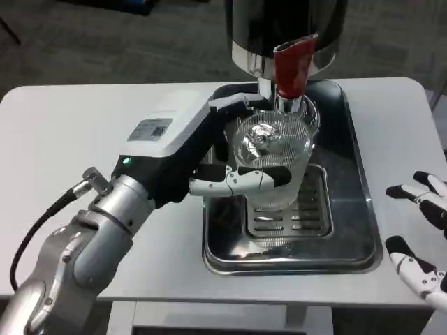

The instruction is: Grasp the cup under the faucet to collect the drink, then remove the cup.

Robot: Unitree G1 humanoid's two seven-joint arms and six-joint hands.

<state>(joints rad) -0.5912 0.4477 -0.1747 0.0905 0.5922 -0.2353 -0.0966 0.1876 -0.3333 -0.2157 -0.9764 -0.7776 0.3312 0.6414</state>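
Gripping the upright ribbed cup [272,157] in our left hand [209,150] over the drip tray [349,230], we judge its mouth sits just short of the red faucet [290,66]; our right hand [419,237] waits open, well apart.

A clear, ribbed cup [272,157] sits below a red tap handle [291,66]. The tray [363,209] is silver; the worktop [70,139] is white.
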